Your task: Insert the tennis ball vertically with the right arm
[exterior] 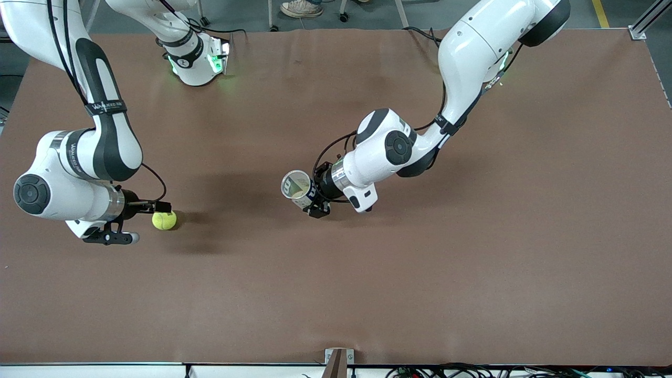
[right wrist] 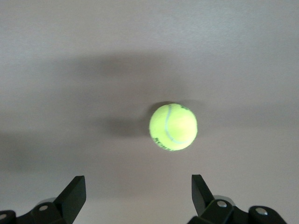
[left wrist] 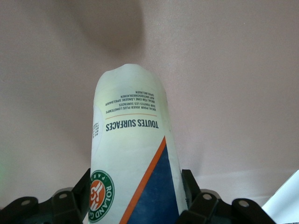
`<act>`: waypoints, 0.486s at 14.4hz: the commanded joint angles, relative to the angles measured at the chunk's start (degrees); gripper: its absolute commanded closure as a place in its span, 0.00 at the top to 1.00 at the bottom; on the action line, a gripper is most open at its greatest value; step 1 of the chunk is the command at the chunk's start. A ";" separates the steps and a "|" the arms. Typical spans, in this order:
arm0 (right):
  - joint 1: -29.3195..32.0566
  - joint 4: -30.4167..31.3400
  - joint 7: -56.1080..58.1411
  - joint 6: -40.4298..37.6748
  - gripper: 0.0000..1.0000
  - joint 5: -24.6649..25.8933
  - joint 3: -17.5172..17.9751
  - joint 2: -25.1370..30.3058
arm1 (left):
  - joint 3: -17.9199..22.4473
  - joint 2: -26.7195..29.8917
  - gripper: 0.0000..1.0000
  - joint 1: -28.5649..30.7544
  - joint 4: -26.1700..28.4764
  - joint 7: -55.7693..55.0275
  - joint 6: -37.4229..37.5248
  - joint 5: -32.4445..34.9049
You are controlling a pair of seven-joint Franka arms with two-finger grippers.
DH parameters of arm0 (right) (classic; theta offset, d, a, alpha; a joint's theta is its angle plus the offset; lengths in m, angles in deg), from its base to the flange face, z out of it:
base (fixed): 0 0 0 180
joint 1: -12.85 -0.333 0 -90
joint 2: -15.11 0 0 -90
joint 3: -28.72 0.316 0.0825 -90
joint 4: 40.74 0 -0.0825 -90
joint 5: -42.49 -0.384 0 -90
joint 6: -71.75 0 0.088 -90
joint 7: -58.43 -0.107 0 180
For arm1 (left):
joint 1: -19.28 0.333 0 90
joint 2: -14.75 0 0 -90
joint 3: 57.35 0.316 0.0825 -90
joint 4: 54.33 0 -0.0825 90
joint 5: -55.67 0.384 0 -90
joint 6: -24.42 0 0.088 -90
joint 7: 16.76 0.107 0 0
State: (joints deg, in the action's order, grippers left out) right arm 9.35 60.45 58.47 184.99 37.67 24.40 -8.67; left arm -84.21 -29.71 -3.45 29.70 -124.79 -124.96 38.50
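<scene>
- The tennis ball (exterior: 164,220) lies on the table (exterior: 472,273) toward the right arm's end, ungripped.
- The right gripper (exterior: 140,221), fingers spread, should be centred around it.
- The can (exterior: 297,190) is pinched by the left gripper (exterior: 316,199).

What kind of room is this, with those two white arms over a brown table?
Probably a robotics lab or test bench. Two white robot arms are mounted at a brown-covered table, cables run along its edge, and the only props are a tennis ball and a ball can.
</scene>
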 commanded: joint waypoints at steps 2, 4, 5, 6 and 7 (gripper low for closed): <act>2.70 0.58 0.84 4.00 1.00 2.19 1.07 -2.75 | -0.13 0.34 0.78 0.41 -0.71 1.15 0.93 -0.67; 2.71 0.58 0.75 6.02 1.00 2.19 1.07 -4.42 | -0.13 0.34 0.78 0.49 -0.71 1.15 0.93 -0.67; 2.79 0.58 0.75 6.90 1.00 2.19 1.07 -5.21 | -0.13 0.34 0.78 0.58 -0.71 1.24 0.93 -0.67; 2.79 0.58 0.75 7.52 1.00 2.19 1.07 -6.00 | -0.13 0.34 0.78 0.58 -0.71 1.24 0.93 -0.67; 2.88 0.58 0.75 8.31 1.00 2.19 1.16 -6.71 | -0.04 0.25 0.78 0.67 -0.71 1.32 1.28 -0.67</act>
State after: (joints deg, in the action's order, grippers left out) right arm 11.16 60.76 58.99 191.75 38.46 24.44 -14.46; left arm -84.16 -29.70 -3.07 29.62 -124.69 -124.96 38.50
